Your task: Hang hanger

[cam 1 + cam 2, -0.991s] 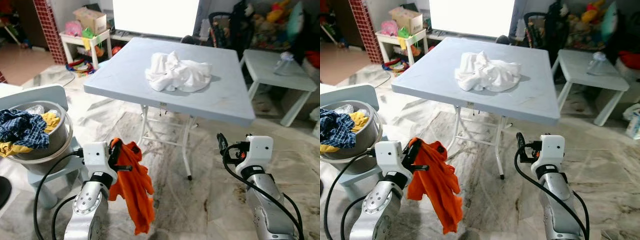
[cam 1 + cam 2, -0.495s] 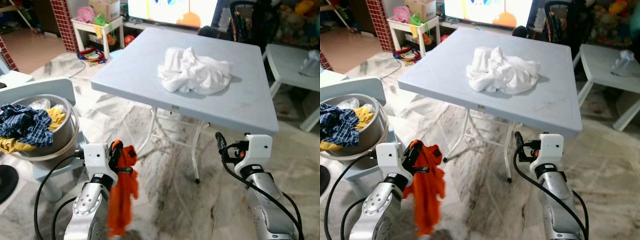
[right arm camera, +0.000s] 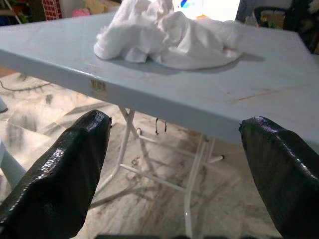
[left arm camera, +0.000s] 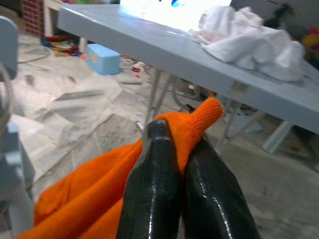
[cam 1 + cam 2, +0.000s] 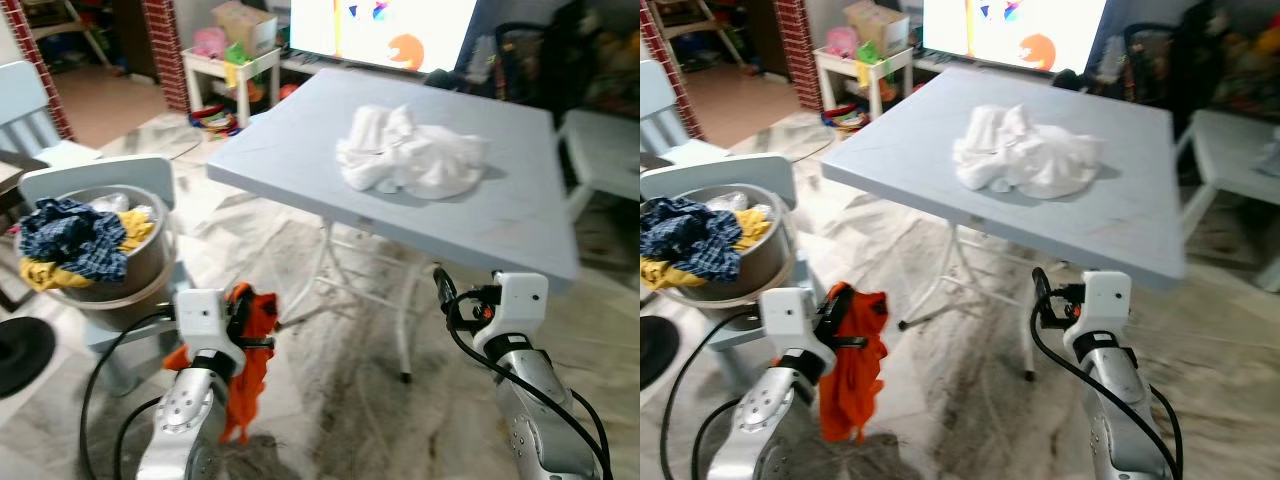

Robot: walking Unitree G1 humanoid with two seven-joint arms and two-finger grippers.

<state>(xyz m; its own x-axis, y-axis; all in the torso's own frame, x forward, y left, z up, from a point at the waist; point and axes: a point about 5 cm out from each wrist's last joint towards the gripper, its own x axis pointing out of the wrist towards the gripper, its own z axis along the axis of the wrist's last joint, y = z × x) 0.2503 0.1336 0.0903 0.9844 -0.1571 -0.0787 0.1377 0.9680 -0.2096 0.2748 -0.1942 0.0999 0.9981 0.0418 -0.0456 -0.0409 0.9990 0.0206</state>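
The left claw (image 4: 174, 149) is pinched tight on an orange garment (image 5: 248, 360), its two black fingers (image 4: 149, 189) pressed together with a fold of the knit cloth poking up between the tips. From the head views the garment hangs down from the claw in a bunched strip, low in front of the robot and above the marbled floor (image 5: 330, 400); its shape is crumpled and partly hidden behind the left arm, so what kind of garment it is cannot be told. No hanger can be made out anywhere.

The right claw (image 3: 169, 149) is spread wide and holds nothing; its fingers (image 3: 60, 169) frame the edge of the grey bench (image 3: 199, 94) just ahead of it. In the head views this claw sits low, below the near edge of the bench (image 5: 480, 215), and is largely edge-on, cables looping around it.

On the bench lies a crumpled white cloth (image 5: 410, 160), near its middle. To the robot's left, a metal basin (image 5: 110, 270) rests on a pale chair (image 5: 95, 180), filled with a dark plaid cloth (image 5: 70, 235) and something yellow (image 5: 135, 228). Behind the bench a bright screen (image 5: 390, 30) is cut off by the frame's top. The far background is blurred.
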